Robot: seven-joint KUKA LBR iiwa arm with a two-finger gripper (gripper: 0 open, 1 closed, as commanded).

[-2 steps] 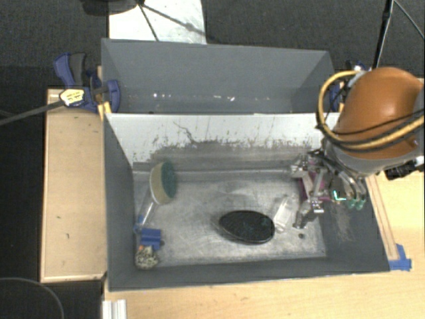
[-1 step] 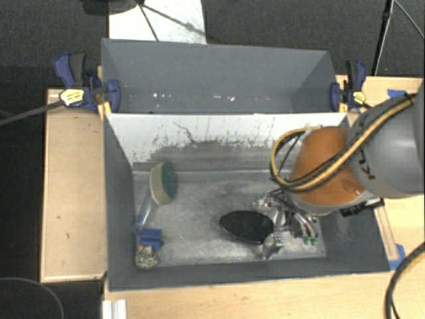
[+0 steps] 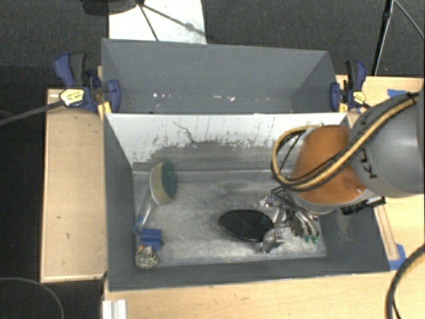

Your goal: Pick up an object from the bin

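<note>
A flat black oval pad (image 3: 243, 224) lies on the bin floor right of the middle. My gripper (image 3: 277, 234) is low in the bin at the pad's right end, its metal fingers touching or just beside that edge. Whether anything sits between the fingers I cannot make out. At the left side lies a dish brush (image 3: 154, 208) with a round green-and-cream head, a clear handle and a blue clip near its lower end.
The arm with its orange cover and looped cables hangs over the bin's right part and hides the floor under it. The bin's sloped walls stand close in front of and to the right of the gripper.
</note>
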